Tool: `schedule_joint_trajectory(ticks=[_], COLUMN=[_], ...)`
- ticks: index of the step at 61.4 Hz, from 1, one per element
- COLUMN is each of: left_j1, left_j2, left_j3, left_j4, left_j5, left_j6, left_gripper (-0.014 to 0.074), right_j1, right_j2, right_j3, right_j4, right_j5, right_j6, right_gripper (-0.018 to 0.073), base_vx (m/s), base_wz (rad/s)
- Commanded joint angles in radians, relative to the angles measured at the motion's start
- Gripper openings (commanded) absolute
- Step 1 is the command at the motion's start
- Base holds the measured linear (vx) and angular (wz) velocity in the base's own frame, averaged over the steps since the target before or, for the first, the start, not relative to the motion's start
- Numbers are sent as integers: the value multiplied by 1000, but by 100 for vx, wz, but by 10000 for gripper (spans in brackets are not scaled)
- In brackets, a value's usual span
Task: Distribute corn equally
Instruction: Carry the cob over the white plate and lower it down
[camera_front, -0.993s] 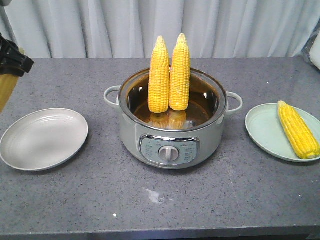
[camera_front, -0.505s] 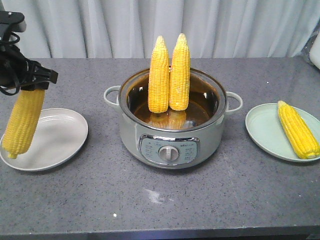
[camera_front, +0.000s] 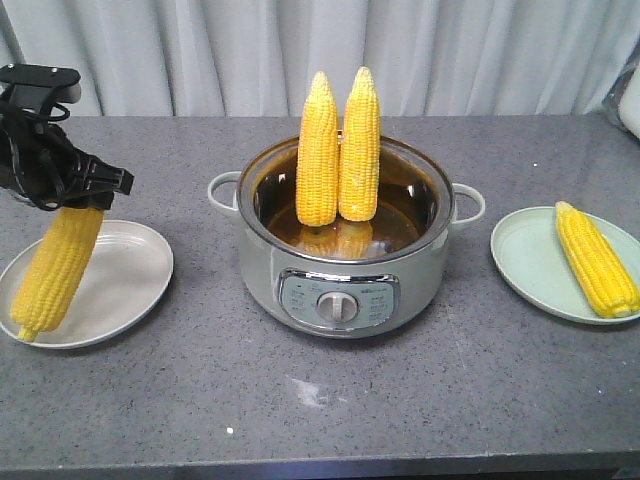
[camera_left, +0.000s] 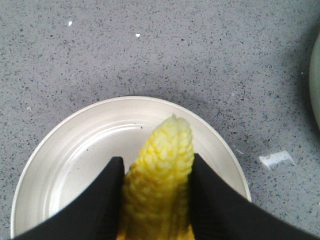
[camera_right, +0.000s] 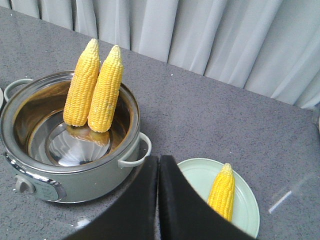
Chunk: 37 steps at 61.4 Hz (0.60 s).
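Note:
My left gripper (camera_front: 78, 200) (camera_left: 154, 170) is shut on a yellow corn cob (camera_front: 55, 272) (camera_left: 159, 185), which hangs tip-down over the white plate (camera_front: 125, 270) (camera_left: 75, 150) at the left. Its tip is at the plate's near-left rim. Two more corn cobs (camera_front: 338, 148) (camera_right: 92, 89) stand upright in the steel pot (camera_front: 340, 290) (camera_right: 30, 170) at the centre. A further cob (camera_front: 597, 260) (camera_right: 221, 192) lies on the pale green plate (camera_front: 525, 262) (camera_right: 197, 177) at the right. My right gripper (camera_right: 158, 162) is shut with nothing in it, high above the near side of the counter.
The grey speckled counter (camera_front: 330, 400) carries everything, with a pale curtain (camera_front: 400, 50) behind it. The pot has side handles (camera_front: 466, 205) and a control knob (camera_front: 335, 306). A small white scrap (camera_left: 274, 159) lies on the counter right of the white plate.
My left arm has come in from the left edge, carrying the cob rightward and downward over the white plate. The pot, its two cobs and the right plate have not moved.

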Motion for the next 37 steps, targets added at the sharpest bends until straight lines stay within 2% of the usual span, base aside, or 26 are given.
schedule_joint_trajectory(ticks=[1,13,30,37], left_j1=[1,1,1,1], left_j2=[-43,-43,-43,-43], left_j3=[-28,-28,-28,-28], left_j4=[-13,-14,-14,-14], left_j5=[-45,-49,-47,-42], left_j6=[-7,3,2,1], left_gripper=[11,100,356,426], right_j1=[-5,-5,-5,-5], right_j2=[-4,-4,-4,-4], right_j3=[-20,-20,-20,-20], right_j4=[23,23,23,23], right_j5=[-63,-65,-66,-66], right_j6=[-3,-3,-6,-6], right_gripper=[-8,-8,-8,-8], base_vx=[0,0,0,0], base_wz=[0,0,0,0])
